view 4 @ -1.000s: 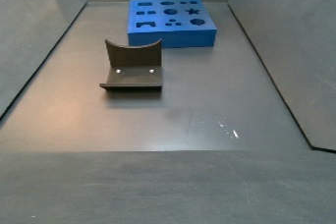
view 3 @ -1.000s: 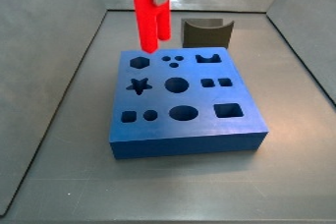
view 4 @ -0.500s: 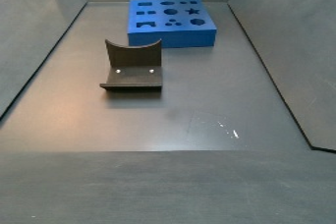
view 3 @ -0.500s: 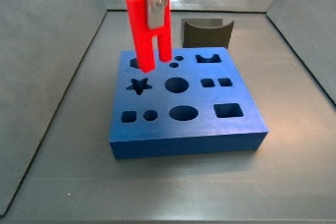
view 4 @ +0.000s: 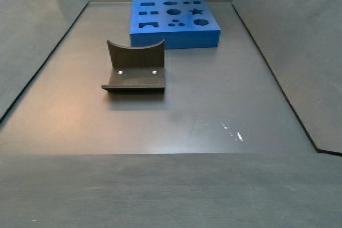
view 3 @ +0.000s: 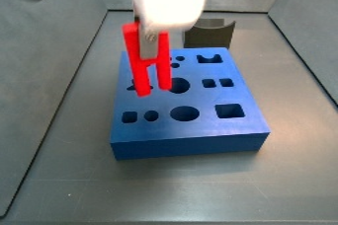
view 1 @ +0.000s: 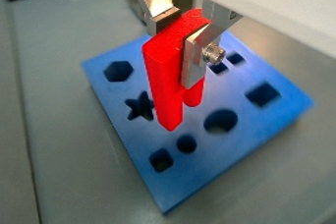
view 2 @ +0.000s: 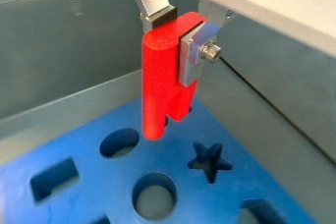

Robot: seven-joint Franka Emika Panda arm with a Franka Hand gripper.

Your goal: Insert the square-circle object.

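Observation:
My gripper (view 1: pixel 178 39) is shut on the red square-circle object (view 1: pixel 168 90), a round bar and a square bar joined side by side, held upright. It hangs over the blue slab (view 1: pixel 132 140) with shaped holes, its lower end near the star hole and a round hole. Both wrist views show the silver fingers (view 2: pixel 191 51) clamping its top. In a side view the gripper (view 3: pixel 152 32) is a blurred white shape over the red object (view 3: pixel 145 61) and the slab (view 3: pixel 199 135). Whether the lower end touches the slab is unclear.
The dark fixture (view 4: pixel 134 67), an L-shaped bracket with a scooped top on a base plate, stands on the grey floor apart from the slab (view 4: pixel 201 40); it also shows behind the slab (view 3: pixel 209 32). Grey walls enclose the floor.
The gripper has come down with the red object, bringing its lower end from above the slab's back left to close over its left-middle holes. Slab and fixture have not moved.

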